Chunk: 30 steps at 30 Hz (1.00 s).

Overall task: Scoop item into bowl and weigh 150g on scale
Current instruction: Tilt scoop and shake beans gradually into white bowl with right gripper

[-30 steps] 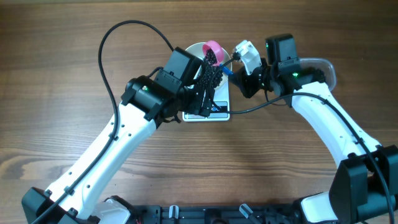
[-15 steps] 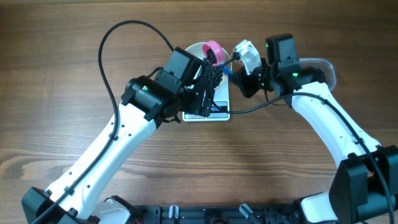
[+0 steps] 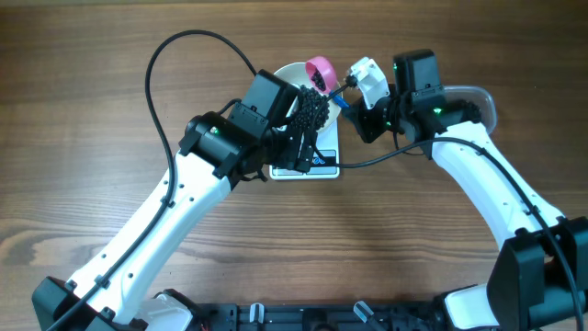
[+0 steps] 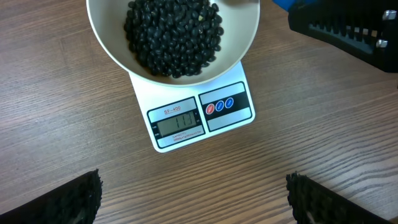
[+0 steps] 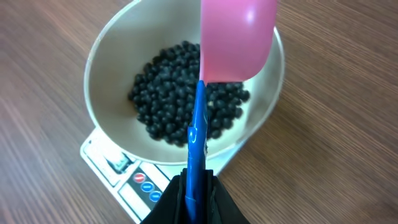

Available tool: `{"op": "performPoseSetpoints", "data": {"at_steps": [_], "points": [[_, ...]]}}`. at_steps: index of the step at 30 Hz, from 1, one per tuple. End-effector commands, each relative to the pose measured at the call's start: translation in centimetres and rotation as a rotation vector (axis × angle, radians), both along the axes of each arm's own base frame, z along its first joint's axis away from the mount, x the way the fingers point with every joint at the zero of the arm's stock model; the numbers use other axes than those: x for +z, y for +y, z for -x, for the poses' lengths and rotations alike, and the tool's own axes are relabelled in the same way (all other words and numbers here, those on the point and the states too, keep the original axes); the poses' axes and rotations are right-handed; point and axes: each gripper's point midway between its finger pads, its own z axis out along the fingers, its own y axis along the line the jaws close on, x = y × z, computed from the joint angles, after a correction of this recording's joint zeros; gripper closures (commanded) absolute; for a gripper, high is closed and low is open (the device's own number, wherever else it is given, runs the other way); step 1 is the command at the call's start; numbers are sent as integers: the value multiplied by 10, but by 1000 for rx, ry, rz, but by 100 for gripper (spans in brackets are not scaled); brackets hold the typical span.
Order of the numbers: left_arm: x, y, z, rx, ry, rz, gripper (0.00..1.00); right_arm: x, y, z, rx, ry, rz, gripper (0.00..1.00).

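Note:
The white bowl (image 4: pixel 239 50) sits on the white scale (image 4: pixel 233 118) and holds a heap of black beans (image 4: pixel 174 34); the grey display (image 4: pixel 179 124) shows a three-digit reading. My left gripper (image 4: pixel 196 205) hovers open above the table just in front of the scale, nothing between its fingers (image 4: pixel 68 202). My right gripper (image 5: pixel 196 193) is shut on the blue handle (image 5: pixel 197 124) of the pink scoop (image 5: pixel 239 37). The scoop's cup is tipped over the bowl's far rim (image 5: pixel 109 43), above the beans (image 5: pixel 180 93). Overhead, the scoop (image 3: pixel 319 68) shows above the bowl (image 3: pixel 287 72); the left arm hides part of the bowl.
A clear plastic tub (image 3: pixel 478 97) lies partly hidden behind the right arm at the back right. A black cable (image 3: pixel 184 55) loops over the table left of the bowl. Bare wooden tabletop (image 3: pixel 92 138) surrounds the scale.
The pink scoop has shifted slightly up and to the right over the bowl's far rim as the right wrist turned a little. The left arm has not moved.

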Motion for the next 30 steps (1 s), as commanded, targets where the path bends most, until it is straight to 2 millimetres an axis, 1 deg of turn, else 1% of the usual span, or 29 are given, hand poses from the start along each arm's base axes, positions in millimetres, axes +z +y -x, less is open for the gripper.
{"op": "performPoseSetpoints", "data": {"at_steps": [1, 3, 5, 6, 7, 8, 9, 11, 12, 13, 16, 17, 24, 30], "points": [[10, 0, -1, -10, -32, 4, 0, 32, 19, 8, 71, -39, -120, 96], [10, 0, -1, -10, -32, 4, 0, 27, 11, 2, 35, -53, -72, 96], [10, 0, -1, -10, -32, 4, 0, 21, -4, -7, -34, -73, 7, 96], [10, 0, -1, -10, -32, 4, 0, 19, -7, -9, -53, -73, 27, 96], [10, 0, -1, -10, -32, 4, 0, 19, -7, -8, -51, -71, 24, 96], [10, 0, -1, -10, -32, 4, 0, 21, -2, -4, -31, -59, -4, 96], [10, 0, -1, -10, -32, 4, 0, 25, 6, 2, 2, -39, -53, 96], [10, 0, -1, -10, -32, 4, 0, 38, 29, 18, 110, 2, -191, 96], [10, 0, -1, -10, -32, 4, 0, 41, 33, 21, 135, 4, -220, 96], [10, 0, -1, -10, -32, 4, 0, 41, 32, 19, 125, -3, -209, 96], [10, 0, -1, -10, -32, 4, 0, 31, 17, 7, 43, -27, -116, 96], [10, 0, -1, -10, -32, 4, 0, 29, 14, 5, 31, -29, -102, 96], [10, 0, -1, -10, -32, 4, 0, 30, 16, 7, 6, 8, -137, 96], [10, 0, -1, -10, -32, 4, 0, 30, 16, 7, 8, 5, -133, 96]]}}
